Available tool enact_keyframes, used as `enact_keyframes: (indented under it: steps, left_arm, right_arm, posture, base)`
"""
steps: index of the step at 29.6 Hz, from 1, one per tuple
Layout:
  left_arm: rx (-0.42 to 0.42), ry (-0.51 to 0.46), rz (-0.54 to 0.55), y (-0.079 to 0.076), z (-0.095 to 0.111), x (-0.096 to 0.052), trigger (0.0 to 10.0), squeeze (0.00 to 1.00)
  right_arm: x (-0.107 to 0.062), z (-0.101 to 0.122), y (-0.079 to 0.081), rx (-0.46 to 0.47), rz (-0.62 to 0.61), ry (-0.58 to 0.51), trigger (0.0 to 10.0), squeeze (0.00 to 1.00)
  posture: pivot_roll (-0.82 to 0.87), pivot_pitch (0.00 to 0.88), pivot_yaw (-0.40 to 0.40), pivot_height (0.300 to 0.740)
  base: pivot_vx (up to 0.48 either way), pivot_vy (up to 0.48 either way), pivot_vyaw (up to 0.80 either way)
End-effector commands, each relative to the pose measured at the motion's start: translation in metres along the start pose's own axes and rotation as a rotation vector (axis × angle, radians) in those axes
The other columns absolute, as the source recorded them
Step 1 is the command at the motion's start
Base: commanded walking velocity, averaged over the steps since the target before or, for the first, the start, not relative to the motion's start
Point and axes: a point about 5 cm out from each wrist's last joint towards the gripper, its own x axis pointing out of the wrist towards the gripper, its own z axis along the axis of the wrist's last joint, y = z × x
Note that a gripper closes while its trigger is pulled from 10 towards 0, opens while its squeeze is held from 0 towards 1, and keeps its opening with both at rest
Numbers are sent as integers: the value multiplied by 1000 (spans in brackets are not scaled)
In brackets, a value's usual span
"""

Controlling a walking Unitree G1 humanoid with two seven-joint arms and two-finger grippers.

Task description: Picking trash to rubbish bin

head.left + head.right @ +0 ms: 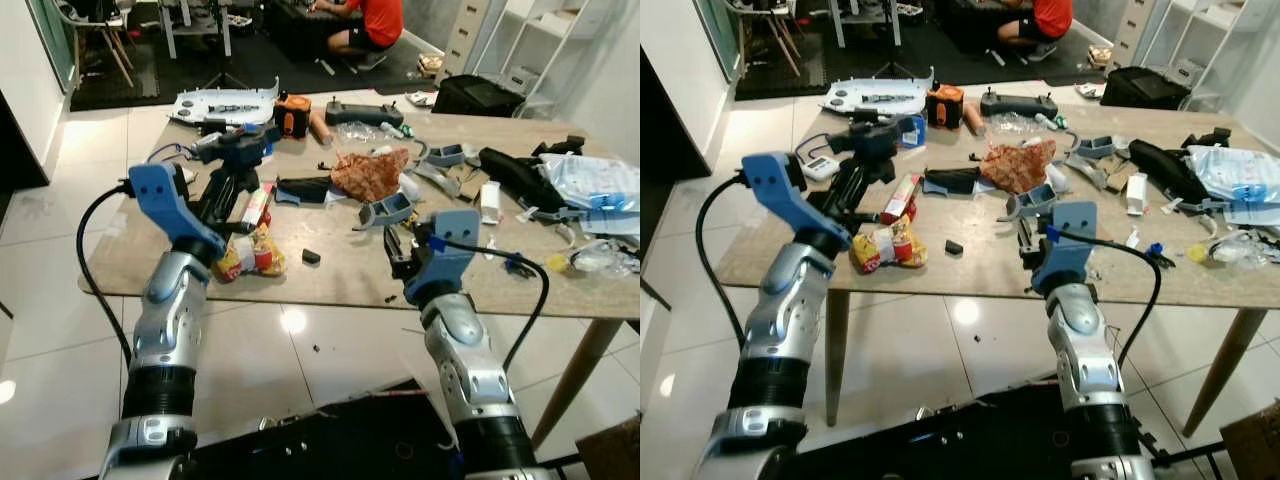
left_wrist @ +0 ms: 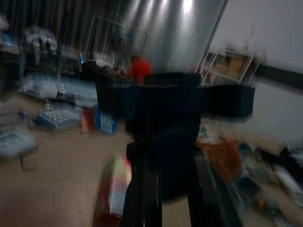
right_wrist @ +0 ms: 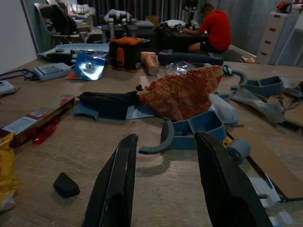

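Note:
A yellow and red snack packet point(image 1: 250, 255) lies near the front edge of the wooden table point(image 1: 340, 275). Just behind it is a long red carton point(image 1: 257, 207), which the right wrist view also catches point(image 3: 35, 120). A crumpled orange wrapper point(image 1: 370, 172) sits mid-table point(image 3: 182, 94). My left gripper point(image 1: 228, 185) holds a black device up over the table, by the packet and carton; its wrist view is blurred. Low over the front of the table, my right gripper point(image 3: 165, 137) is open and holds nothing. It points at a blue plastic part point(image 3: 199, 127) and the wrapper.
A small black piece point(image 1: 311, 256) lies between the arms. Blue plastic parts point(image 1: 390, 210), an orange-black tool point(image 1: 292, 113), a black pouch point(image 1: 515, 172) and clear bags point(image 1: 600, 185) crowd the table. A person in a red shirt point(image 1: 372, 22) sits on the floor behind.

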Motion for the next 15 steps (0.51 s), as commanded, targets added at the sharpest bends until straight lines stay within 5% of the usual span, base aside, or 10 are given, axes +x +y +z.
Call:
enact_keyframes:
  steps: [1,8,15]
  left_arm:
    - [-10,5,-27,-13,0,-1,10000,0]
    - [19,59,-27,-25,-3,-4,10000,0]
    - [20,100,-42,-34,-6,-5,10000,0]
  right_arm:
    - [0,-2,-1,-8,-4,2,10000,0]
    - [0,-3,-7,11,-34,14,10000,0]
    - [-5,-6,-14,6,-67,24,10000,0]
  posture:
    - [-4,72,-52,740]
    - [-3,83,-46,740]
    - [-7,90,-37,740]
  base:
    - [0,0,0]
    - [0,0,0]
    - [0,0,-800]
